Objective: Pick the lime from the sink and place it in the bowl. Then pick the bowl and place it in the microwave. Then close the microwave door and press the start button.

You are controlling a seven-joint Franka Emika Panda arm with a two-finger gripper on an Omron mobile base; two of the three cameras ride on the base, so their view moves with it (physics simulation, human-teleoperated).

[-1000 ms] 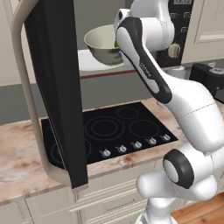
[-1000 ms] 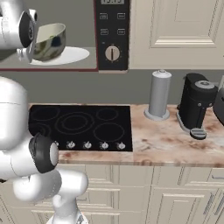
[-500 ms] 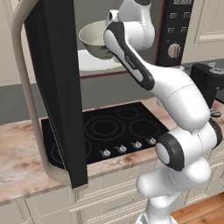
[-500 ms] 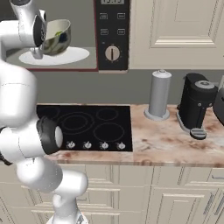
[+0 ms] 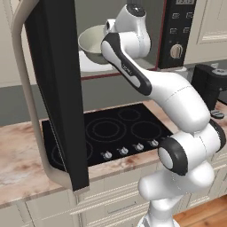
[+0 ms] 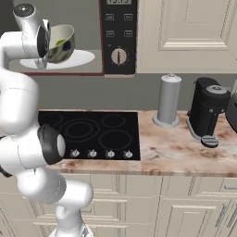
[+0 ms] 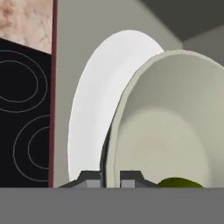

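While your gripper (image 7: 110,179) reaches into the large black microwave (image 6: 118,37), its two dark fingers (image 7: 89,179) stand narrow, pinching the rim of the wide pale greenish-grey bowl (image 7: 170,127) between them. You see the small yellow-green lime (image 7: 180,183) lying inside the bowl, just beside the finger that sits within the rim. The bowl hangs tilted above the flat white round plate (image 6: 83,59) in the microwave cavity; you cannot tell whether it touches the plate. To your left, the wide black glass microwave door (image 5: 55,88) with its silver-grey frame stands swung open over the black glass cooktop (image 6: 92,134). On the marble counter (image 6: 176,148) to the right stand a grey cylinder canister (image 6: 168,99) and a black coffee machine (image 6: 208,111), well apart from the bowl.
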